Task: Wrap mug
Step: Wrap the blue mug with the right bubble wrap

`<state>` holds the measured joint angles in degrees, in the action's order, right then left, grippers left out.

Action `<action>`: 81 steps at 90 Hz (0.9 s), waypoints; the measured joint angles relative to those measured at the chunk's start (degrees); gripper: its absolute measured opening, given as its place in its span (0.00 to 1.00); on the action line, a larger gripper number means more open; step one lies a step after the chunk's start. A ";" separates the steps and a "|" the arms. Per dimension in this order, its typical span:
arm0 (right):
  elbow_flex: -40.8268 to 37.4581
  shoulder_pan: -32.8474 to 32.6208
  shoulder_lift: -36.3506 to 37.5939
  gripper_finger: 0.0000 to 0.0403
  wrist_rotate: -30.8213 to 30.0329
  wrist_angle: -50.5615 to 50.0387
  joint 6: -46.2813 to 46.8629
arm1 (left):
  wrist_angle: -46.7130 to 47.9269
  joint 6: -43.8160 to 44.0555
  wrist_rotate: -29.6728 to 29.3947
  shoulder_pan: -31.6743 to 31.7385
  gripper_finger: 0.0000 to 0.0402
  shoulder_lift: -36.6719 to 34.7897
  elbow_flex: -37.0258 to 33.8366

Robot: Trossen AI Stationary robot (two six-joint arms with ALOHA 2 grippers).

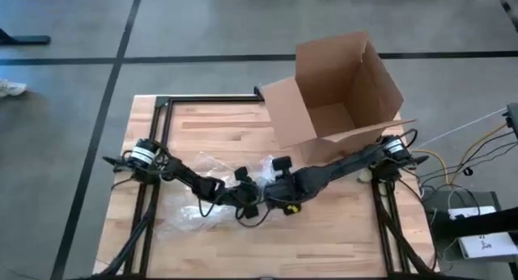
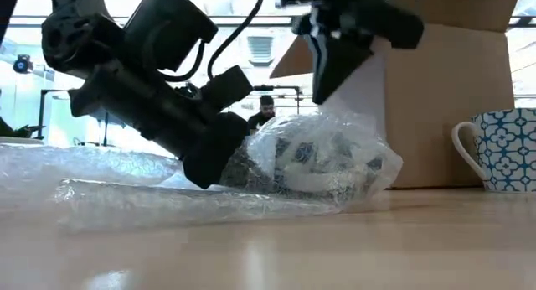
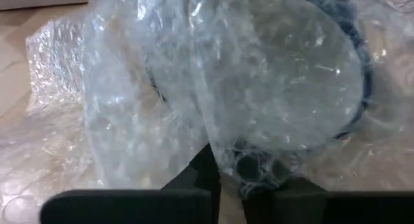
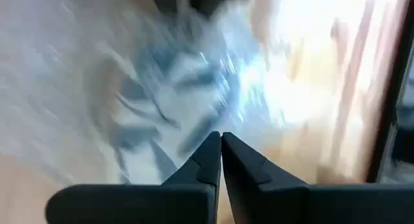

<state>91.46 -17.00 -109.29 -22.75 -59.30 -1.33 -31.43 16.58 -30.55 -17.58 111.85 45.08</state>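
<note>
Mug [image 2: 314, 160] inside bubble wrap [image 2: 167, 194]; left gripper [image 3: 242, 179] pinches wrap, right gripper [image 4: 221, 143] closed

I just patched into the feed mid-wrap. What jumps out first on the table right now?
Both grippers meet at mid-table over a mug bundled in bubble wrap: the left gripper presses in low at its side, and the right gripper hangs just above it, fingers shut. Behind them an open cardboard box stands at the table's far edge, and a second, unwrapped blue-patterned mug waits beside it.
</note>
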 joint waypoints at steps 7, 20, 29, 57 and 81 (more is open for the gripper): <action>0.01 1.27 0.08 0.04 3.58 -0.49 -0.08 | -0.06 0.00 0.02 0.00 0.06 0.00 0.00; 0.00 4.29 0.09 0.18 11.58 0.90 1.91 | -0.16 0.00 0.02 0.00 0.06 0.00 0.00; 0.02 5.64 -0.45 0.27 16.34 2.30 3.57 | -0.93 -0.02 0.02 0.00 0.06 -0.01 0.00; 0.31 6.65 -4.78 0.49 22.60 5.04 6.89 | -2.85 -1.38 0.04 0.02 0.05 -0.02 0.00; 0.17 6.56 -5.10 0.59 22.25 5.78 7.79 | -3.33 -2.82 0.09 0.07 0.05 -0.15 -0.01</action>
<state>91.64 -10.44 -114.39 -0.49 -53.52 6.46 -34.76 13.76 -30.46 -17.52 111.70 45.07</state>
